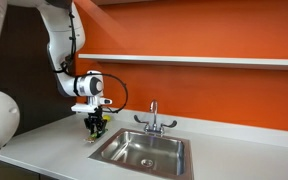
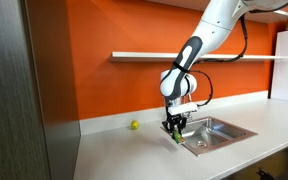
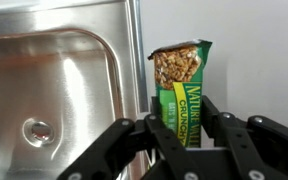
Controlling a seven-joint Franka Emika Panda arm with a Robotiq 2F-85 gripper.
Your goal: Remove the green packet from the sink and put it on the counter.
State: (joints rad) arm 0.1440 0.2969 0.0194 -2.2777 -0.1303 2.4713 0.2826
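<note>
The sink (image 3: 54, 90) is brushed steel with a soft sheen, the tap (image 1: 154, 121) behind it polished chrome, the counter (image 3: 259, 60) beside it smooth and matt, the packet (image 3: 181, 75) by its rim glossy printed film, the gripper (image 3: 187, 128) matt black.

Beside the sink (image 1: 144, 150), end effector (image 1: 96, 124) grips green packet (image 1: 94, 132).

In the wrist view, the near end of the green packet (image 3: 184, 75) hides behind the gripper (image 3: 189, 125); whether the jaws pinch it is unclear. The sink (image 3: 64, 22) runs off the left edge. In both exterior views the packet is perhaps a green speck.
</note>
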